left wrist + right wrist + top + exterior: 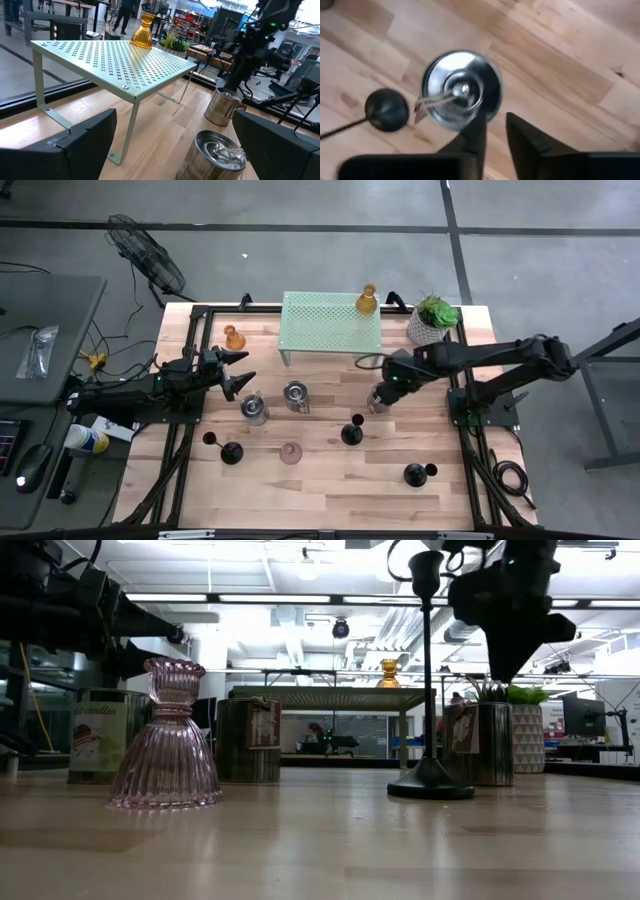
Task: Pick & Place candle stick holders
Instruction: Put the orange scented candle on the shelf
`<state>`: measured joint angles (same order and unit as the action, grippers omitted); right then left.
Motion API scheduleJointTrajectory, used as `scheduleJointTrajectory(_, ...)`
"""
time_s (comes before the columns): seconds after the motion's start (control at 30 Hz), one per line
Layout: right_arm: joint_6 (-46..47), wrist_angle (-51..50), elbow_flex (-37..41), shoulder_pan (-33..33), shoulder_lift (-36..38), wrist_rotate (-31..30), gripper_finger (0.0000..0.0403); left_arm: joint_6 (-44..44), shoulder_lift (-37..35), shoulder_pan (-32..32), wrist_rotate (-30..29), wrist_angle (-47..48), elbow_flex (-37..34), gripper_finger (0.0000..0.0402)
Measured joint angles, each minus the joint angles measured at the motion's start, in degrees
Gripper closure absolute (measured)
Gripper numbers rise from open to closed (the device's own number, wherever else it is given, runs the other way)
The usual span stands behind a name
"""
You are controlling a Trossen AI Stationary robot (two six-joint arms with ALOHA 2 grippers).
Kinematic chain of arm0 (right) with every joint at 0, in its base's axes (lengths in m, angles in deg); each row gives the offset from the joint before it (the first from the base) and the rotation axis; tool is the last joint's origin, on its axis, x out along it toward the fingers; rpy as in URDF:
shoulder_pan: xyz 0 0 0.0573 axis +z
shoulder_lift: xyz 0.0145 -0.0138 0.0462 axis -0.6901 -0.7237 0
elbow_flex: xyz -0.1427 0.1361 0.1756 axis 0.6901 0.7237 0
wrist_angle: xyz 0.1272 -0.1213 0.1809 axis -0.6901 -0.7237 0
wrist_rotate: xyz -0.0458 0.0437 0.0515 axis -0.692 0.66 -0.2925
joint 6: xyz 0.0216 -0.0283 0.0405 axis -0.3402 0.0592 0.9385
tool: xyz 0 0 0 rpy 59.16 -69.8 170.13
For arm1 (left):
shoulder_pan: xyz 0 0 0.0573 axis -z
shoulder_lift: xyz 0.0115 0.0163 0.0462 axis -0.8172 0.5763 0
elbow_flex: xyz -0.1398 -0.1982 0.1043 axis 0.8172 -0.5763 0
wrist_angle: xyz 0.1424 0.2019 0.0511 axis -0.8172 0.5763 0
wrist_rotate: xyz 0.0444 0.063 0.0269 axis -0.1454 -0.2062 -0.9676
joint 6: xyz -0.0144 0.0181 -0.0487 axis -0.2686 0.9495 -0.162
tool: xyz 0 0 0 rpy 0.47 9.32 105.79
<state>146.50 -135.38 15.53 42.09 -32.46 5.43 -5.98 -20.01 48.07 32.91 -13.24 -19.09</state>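
The right gripper (379,402) hangs directly over a silver metal candle holder (461,90) standing right of the worktop's (330,490) centre, its fingers (475,135) slightly parted with one at the cup's rim; whether it grips the cup cannot be told. The left gripper (240,370) waits near the left edge, jaws spread wide, facing two more silver cups (254,409) (296,395). An amber glass holder (367,301) stands on the far right corner of the pale green perforated rack (320,325); another amber one (234,337) sits left of the rack. A pink glass holder (166,736) and black sticks (351,432) stand toward the near edge.
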Motion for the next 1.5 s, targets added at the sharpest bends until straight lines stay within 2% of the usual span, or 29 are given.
scheduleJointTrajectory(0.2, 3.01, 2.44, 4.05, 4.62, 0.56, -0.27, 0.0181, 0.01, 0.01, -0.02, 0.0, 0.0, 0.0, 0.0011)
scheduleJointTrajectory(0.33, 2.45, 8.09, 7.7, 8.15, 0.57, -0.47, 0.0083, 0.01, -0.01, 0.0, 0.0, 0.0, 0.0, 0.0011)
scheduleJointTrajectory(0.47, 0.59, 13.63, 11.85, 11.38, 0.58, -0.65, 0.0014, 0.01, 0.01, 0.0, 0.0, 0.0, 0.0, 0.0011)
scheduleJointTrajectory(0.53, 0.66, 16.73, 14.27, 12.55, 0.58, -0.69, 0.0011, 0.0, 0.01, -0.01, -0.01, 0.0, 0.0, 0.0011)
scheduleJointTrajectory(0.63, -0.42, 22.01, 17.66, 13.96, 0.58, -0.91, 0.0028, 0.01, 0.01, 0.0, 0.0, 0.0, 0.0, 0.0011)
scheduleJointTrajectory(0.77, -3.69, 30.18, 21.93, 15.26, 0.58, -5.62, 0.0043, -0.01, -0.01, -0.02, 0.0, 0.0, 0.0, 0.0011)
scheduleJointTrajectory(0.97, -11.13, 40.57, 27.72, 16.58, 0.58, -11.44, 0.0045, -0.01, 0.01, -0.02, -0.01, 0.0, 0.0, 0.0011)
scheduleJointTrajectory(1.13, -13.18, 42.91, 30.26, 16.55, 0.58, -14.21, 0.0046, 0.01, -0.01, 0.0, 0.0, 0.0, 0.0, 0.0011)
scheduleJointTrajectory(1.3, -14.32, 48.14, 32.45, 16.55, 0.58, -19.63, 0.0046, 0.01, 0.01, -0.01, 0.0, 0.0, 0.0, 0.0011)
scheduleJointTrajectory(1.5, -18.48, 50.02, 33.01, 16.4, 0.56, -19.97, 0.0046, 0.01, 0.0, 0.0, 0.0, 0.0, 0.0, 0.0011)
